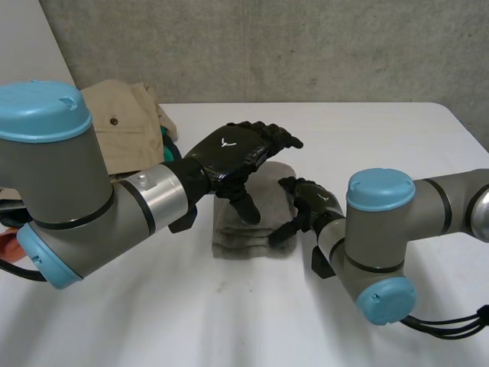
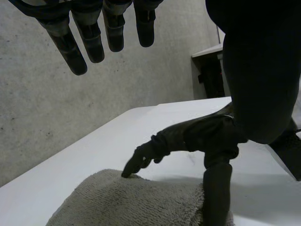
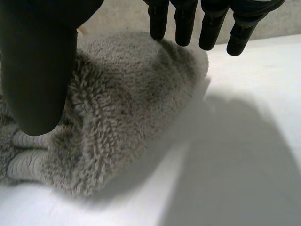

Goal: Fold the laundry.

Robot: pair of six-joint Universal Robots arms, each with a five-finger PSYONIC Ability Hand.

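A small grey towel (image 1: 237,238), already folded into a thick, compact stack, lies on the white table (image 1: 229,321) at the centre of the head view. The robot's left hand (image 1: 229,157) hovers just above the stack, released, its fingers (image 2: 89,42) straight and holding nothing, with the thumb pointing down toward the top layer. The right hand (image 1: 313,205) sits at the towel's right edge, also relaxed and gripping nothing: a fingertip touches the top of the cloth, and the thumb stands beside the rounded fold. At the upper left of the head view, a heap of unfolded laundry topped by a beige garment (image 1: 122,122) waits, well apart from the towel. The towel's folding looks finished or nearly so, perhaps with a last pat or squaring-up in hand. The next move probably calls for clearing both hands from the stack without dragging its layers, then reaching toward the heap for another piece.
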